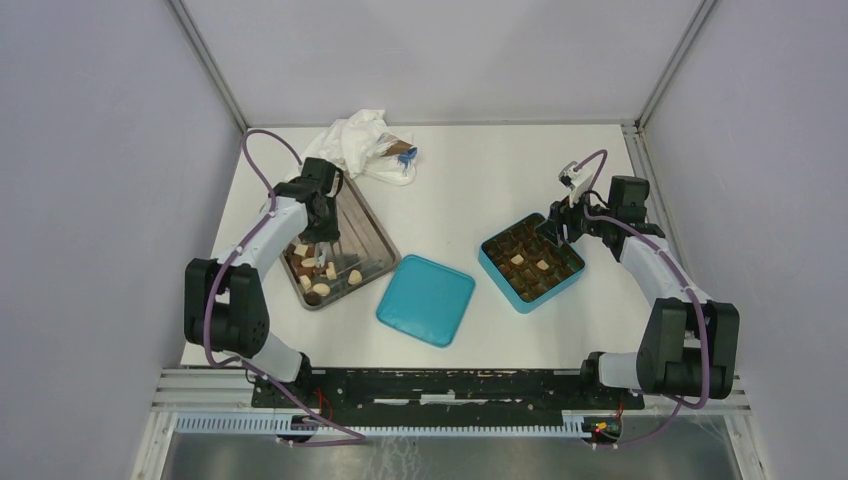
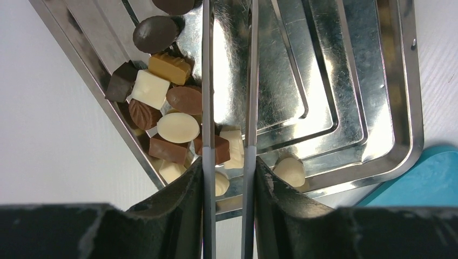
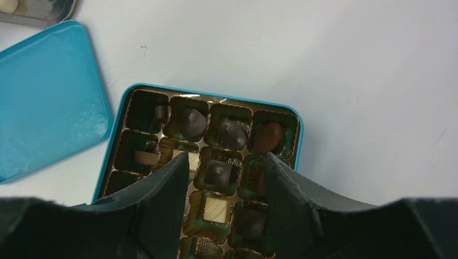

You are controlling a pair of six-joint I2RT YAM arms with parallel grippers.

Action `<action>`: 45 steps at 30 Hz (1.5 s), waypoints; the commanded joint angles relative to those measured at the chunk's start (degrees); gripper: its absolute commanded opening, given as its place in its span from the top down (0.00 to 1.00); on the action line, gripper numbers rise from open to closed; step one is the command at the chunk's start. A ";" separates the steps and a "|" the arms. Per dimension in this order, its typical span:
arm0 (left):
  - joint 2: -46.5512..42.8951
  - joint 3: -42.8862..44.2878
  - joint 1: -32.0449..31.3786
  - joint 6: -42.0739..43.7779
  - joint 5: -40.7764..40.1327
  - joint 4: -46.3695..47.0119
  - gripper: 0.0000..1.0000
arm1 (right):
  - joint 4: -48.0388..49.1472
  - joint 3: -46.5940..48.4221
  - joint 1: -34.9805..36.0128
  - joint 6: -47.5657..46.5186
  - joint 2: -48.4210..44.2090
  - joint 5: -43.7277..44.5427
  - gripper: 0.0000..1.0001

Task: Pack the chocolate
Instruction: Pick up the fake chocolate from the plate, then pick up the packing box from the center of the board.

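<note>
Low over the tray point(image 2: 378, 108), the left pincer point(image 1: 324, 256) is closed on the two arms of the metal tongs, a cream piece point(image 2: 233, 144) lying in the tray beneath them; the chocolate point(image 2: 178, 127) heaps just left of the tongs; the right pincer point(image 3: 226, 162) stands spread and empty above the box point(image 3: 121, 116), filled cells beneath it; the lid point(image 3: 48, 97) lies to its left on the surface point(image 3: 351, 65).

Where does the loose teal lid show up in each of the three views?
Top external: teal lid at centre, between metal tray and teal box.
Left wrist: only a corner, bottom right, beyond the tray's rim.
Right wrist: left side, beside the box.
Shared landmark: the metal tray, next to the lid in every view.
</note>
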 commanded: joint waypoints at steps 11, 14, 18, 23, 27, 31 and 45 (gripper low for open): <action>-2.95 1.80 0.79 2.92 0.98 1.01 0.98 | 0.15 0.82 0.22 -1.85 0.49 -0.42 0.42; -5.55 -0.05 0.79 2.79 2.11 1.76 0.98 | 0.01 0.85 0.22 -2.69 0.63 0.23 0.41; -10.22 -4.28 0.75 2.28 3.74 3.24 0.98 | -0.91 1.36 0.21 -4.37 1.07 2.43 0.37; -16.40 -8.32 0.81 1.09 9.89 4.80 0.98 | -1.48 2.09 0.22 -5.80 2.08 5.70 0.34; -22.29 -11.33 0.71 -0.27 19.63 6.36 0.98 | -2.45 2.94 0.17 -7.19 3.48 10.05 0.34; -28.25 -12.57 0.57 -1.71 27.74 7.29 0.98 | -3.10 3.90 0.20 -8.18 5.47 14.24 0.35; -38.74 -18.06 -2.35 -8.83 45.29 16.46 0.98 | -2.51 6.71 0.22 -8.73 12.54 16.63 0.47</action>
